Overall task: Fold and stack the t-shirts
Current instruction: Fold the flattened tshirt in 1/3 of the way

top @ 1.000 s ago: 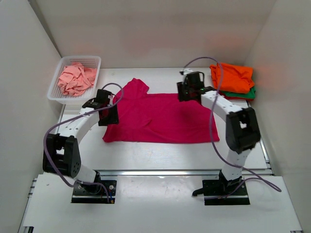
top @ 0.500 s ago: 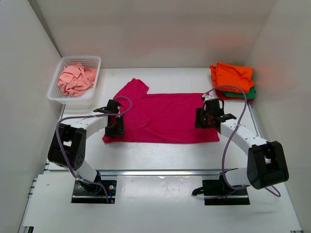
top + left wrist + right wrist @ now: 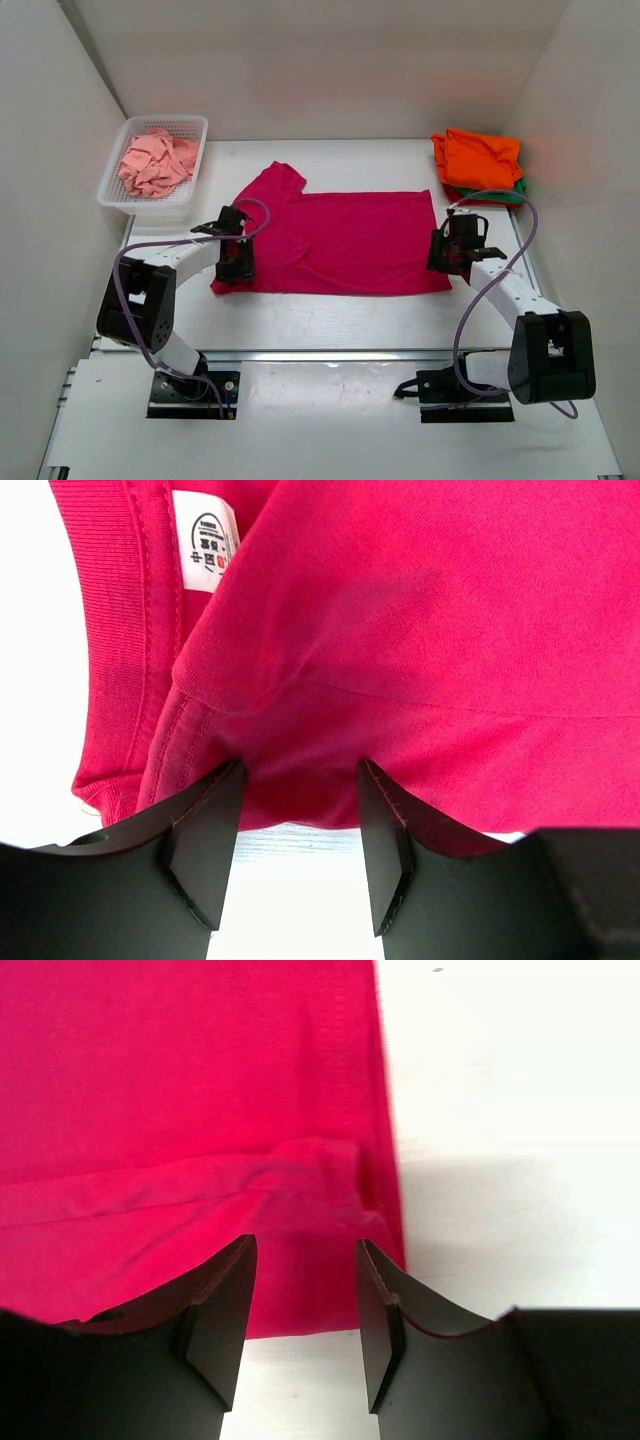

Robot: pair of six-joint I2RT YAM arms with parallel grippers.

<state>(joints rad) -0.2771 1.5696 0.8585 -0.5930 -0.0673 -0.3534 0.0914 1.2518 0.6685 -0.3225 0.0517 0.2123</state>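
A magenta-pink t-shirt (image 3: pixel 335 240) lies folded lengthwise across the middle of the table. My left gripper (image 3: pixel 238 262) is open low over its near left corner, beside the collar and its white label (image 3: pixel 205 545); the cloth edge (image 3: pixel 300 805) lies between my fingers. My right gripper (image 3: pixel 452 255) is open low over the near right corner (image 3: pixel 330 1260). An orange t-shirt (image 3: pixel 480 158) lies folded on a green one (image 3: pixel 508 192) at the back right, with a red edge under them. A pale salmon-pink shirt (image 3: pixel 155 160) lies crumpled in the basket.
The white mesh basket (image 3: pixel 190 125) stands at the back left corner. White walls close in the table on the left, back and right. A metal rail (image 3: pixel 330 352) runs along the near edge.
The right arm has come forward from the shirt's far side to its near right corner, and both arms have dropped low. The shirt's far left part lies as before; the right gripper moved rightward to the hem.
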